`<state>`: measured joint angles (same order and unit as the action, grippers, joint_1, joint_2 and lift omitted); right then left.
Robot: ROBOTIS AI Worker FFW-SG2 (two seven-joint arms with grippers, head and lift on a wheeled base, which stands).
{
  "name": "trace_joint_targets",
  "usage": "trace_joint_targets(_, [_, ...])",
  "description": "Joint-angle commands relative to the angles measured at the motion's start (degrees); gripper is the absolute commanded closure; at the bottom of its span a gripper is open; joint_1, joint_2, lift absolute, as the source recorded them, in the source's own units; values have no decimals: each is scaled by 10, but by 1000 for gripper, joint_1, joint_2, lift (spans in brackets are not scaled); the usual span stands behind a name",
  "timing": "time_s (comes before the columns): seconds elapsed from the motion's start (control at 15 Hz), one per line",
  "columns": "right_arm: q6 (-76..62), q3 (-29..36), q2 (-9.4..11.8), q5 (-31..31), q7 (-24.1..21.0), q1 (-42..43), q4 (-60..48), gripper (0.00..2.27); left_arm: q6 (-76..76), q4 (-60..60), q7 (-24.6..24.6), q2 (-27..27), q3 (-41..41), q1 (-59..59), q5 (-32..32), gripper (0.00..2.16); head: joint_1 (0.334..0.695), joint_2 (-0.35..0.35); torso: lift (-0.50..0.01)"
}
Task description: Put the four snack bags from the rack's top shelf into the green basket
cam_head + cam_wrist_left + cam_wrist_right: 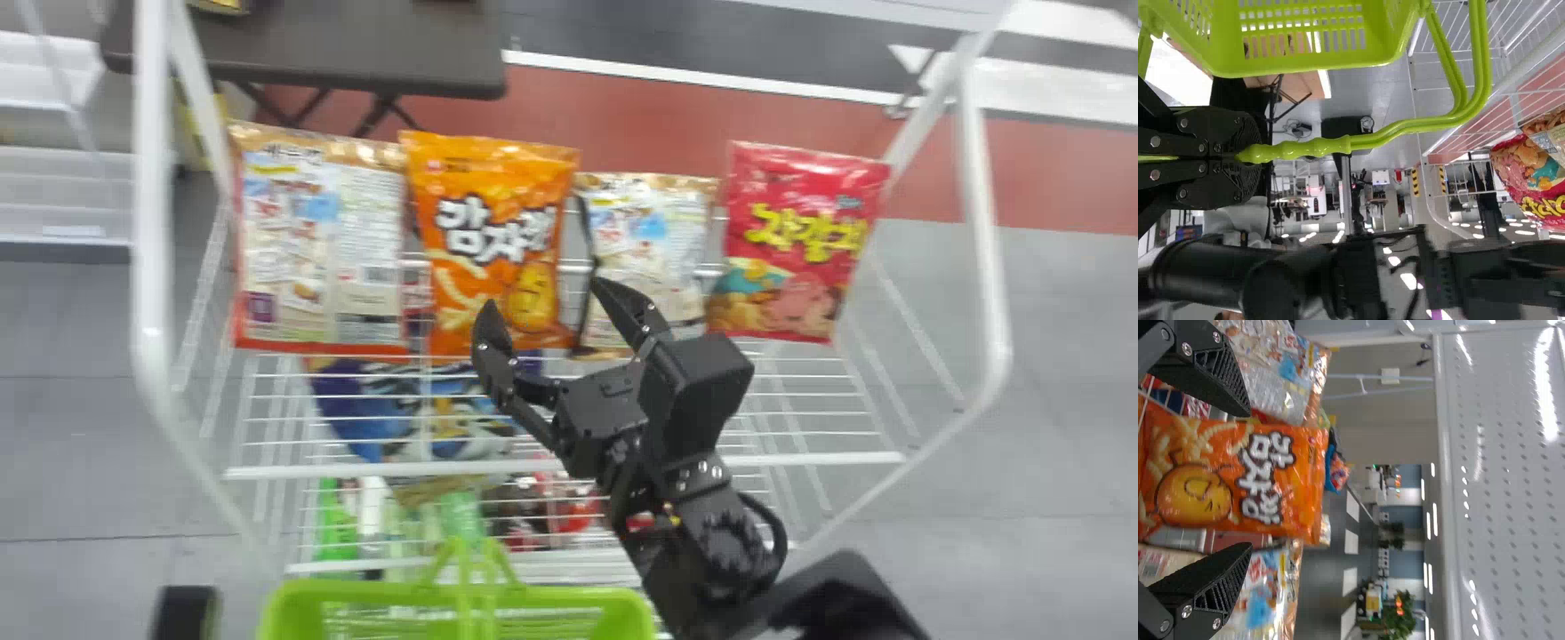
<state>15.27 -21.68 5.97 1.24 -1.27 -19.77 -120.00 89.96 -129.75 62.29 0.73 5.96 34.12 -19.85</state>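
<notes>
The biggest thing is the white metal wire rack (pixel 551 466). Behind it, on the left, is a dark grey-brown table (pixel 356 44) with a flat top. The black right arm (pixel 702 524) is over the rack, in front of the bags. The bright green plastic basket (pixel 302 600) is in front of the rack, low down, and its side is full of little holes.

All four snack bags are on the rack's top shelf in a row, side by side, with their tops up. The biggest is the wide white and tan bag with a red bottom edge (pixel 307 240), at the left end. Next to it is the shiny orange bag with big white letters and a smiling yellow potato (pixel 507 293). The shiny red bag with yellow letters (pixel 800 240) is at the right end. The smaller white and tan bag (pixel 649 240) is third from the left. A blue shiny bag (pixel 356 400) is lower in the rack, seen through the wires.

The right arm's flat black fingers (pixel 491 342) are wide apart and hold nothing. They are near the orange bag, and I cannot tell if they touch it. The left arm's flat black fingers (pixel 1231 127) are squeezed together on the thin, bumpy green handle (pixel 1305 149) of the basket.
</notes>
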Motion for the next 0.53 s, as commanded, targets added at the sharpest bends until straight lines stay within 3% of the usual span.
trace_joint_targets(0.0, [67, -35, -26, -3, 7, 73, 45, 124, 1, 2, 2, 1, -2, 0, -1, 2145, 695, -37, 0])
trace_joint_targets(0.13, [90, -42, -58, -5, 42, 116, 91, 124, 1, 2, 5, 2, -1, 0, -1, 2145, 695, 20, 0])
trace_joint_targets(0.2, [90, -42, -60, -11, 56, 132, 112, 124, 1, 2, 6, 3, 1, -1, -2, 2145, 695, 77, 0])
trace_joint_targets(0.47, [121, -65, -60, -9, 71, 199, 182, 127, 1, 5, 11, 3, 9, -2, -6, 2145, 695, 151, 0])
